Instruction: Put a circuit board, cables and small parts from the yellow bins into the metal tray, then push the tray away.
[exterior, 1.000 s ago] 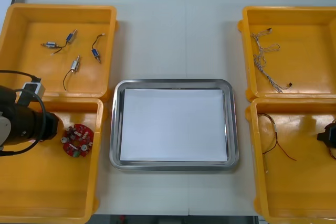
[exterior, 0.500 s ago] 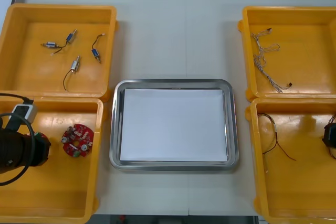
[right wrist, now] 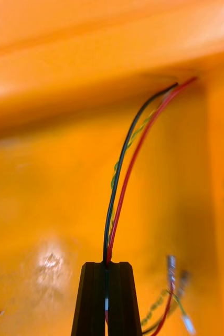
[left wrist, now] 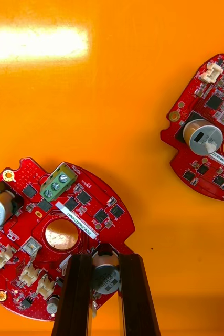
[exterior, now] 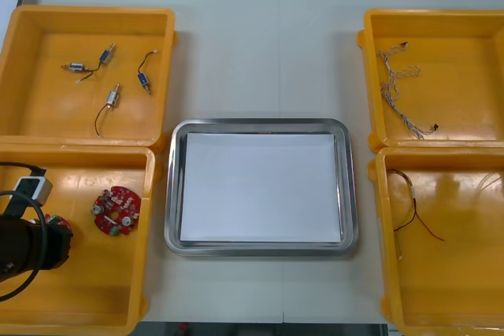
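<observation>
Fingers of my left claw [left wrist: 105, 260] are clamped on a grey can [left wrist: 105, 277] that stands up from a red board [left wrist: 91, 210], so they sit apart by just the can's width. The can is at the board's near edge, and the rest of the board spreads away from my fingertips. Its round hole is just beyond them and a green block [left wrist: 55, 185] lies farther off.

A second board [exterior: 116, 212] lies flat on the floor of the near-left bin [exterior: 146, 194], just right of my left arm [exterior: 27, 245] and apart from the one I hold. The tray [exterior: 174, 186] sits right of that bin, between the bins on both sides, with a white sheet inside.

My right claw [right wrist: 106, 265] is pressed almost together on a wire pair [right wrist: 123, 173], one black strand and one red. The pair rises from between my fingertips toward the orange wall of a bin. Loose wires [exterior: 413, 212] lie in the near-right bin [exterior: 378, 218].

A white label [left wrist: 76, 219] runs slantwise across the held board beside the hole. It carries a line of dark print too small to read. The short white marking by the green block is no clearer, nor is the strip on the second board.
</observation>
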Controlling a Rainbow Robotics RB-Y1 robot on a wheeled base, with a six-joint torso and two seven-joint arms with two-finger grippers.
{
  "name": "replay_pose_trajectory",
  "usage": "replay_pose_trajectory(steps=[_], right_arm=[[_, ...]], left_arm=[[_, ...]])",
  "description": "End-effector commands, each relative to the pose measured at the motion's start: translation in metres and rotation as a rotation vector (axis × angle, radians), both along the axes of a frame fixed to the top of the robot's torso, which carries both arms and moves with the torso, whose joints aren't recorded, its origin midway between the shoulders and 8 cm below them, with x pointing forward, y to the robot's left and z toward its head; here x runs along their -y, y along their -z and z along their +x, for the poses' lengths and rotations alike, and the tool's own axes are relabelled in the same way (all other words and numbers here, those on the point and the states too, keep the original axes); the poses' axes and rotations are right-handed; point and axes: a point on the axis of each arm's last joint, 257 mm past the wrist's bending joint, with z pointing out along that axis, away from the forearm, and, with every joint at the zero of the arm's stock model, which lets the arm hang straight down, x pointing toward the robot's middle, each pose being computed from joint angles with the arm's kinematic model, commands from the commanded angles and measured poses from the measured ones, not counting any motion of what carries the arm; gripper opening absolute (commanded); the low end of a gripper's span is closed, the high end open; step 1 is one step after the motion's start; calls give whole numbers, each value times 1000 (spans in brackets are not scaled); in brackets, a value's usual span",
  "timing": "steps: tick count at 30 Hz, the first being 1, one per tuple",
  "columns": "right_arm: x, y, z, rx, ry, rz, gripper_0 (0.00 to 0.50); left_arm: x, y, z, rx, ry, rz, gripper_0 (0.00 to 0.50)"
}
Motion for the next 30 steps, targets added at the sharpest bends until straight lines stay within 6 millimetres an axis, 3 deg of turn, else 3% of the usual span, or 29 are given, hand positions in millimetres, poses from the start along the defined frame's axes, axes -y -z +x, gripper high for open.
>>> replay_pose_trajectory(steps=[1,10,22,23,25,26,28,30], right_arm=[[9,-47,-3,39,-56,-86,0],[-11,-88,-22,-1,-177,-193,0],[-79,-125,-49,-15,-468,-234,0],[-83,-126,-50,-13,-482,-236,0],[-97,-131,-55,-6,-539,-250,0],[-101,-132,-57,-4,-554,-251,0],[-115,-136,-62,3,-606,-258,0],[-125,-139,-64,7,-645,-267,0]], left_arm=[[-7,-7,-5,7,-41,-2,0],[-11,9,1,16,-45,-7,0],[-9,9,2,22,-44,-14,5],[-9,9,3,24,-45,-15,23],[-9,9,3,25,-47,-17,162],[-9,9,3,27,-48,-18,203],[-9,9,4,30,-49,-20,384],[-9,9,4,30,-50,-20,493]])
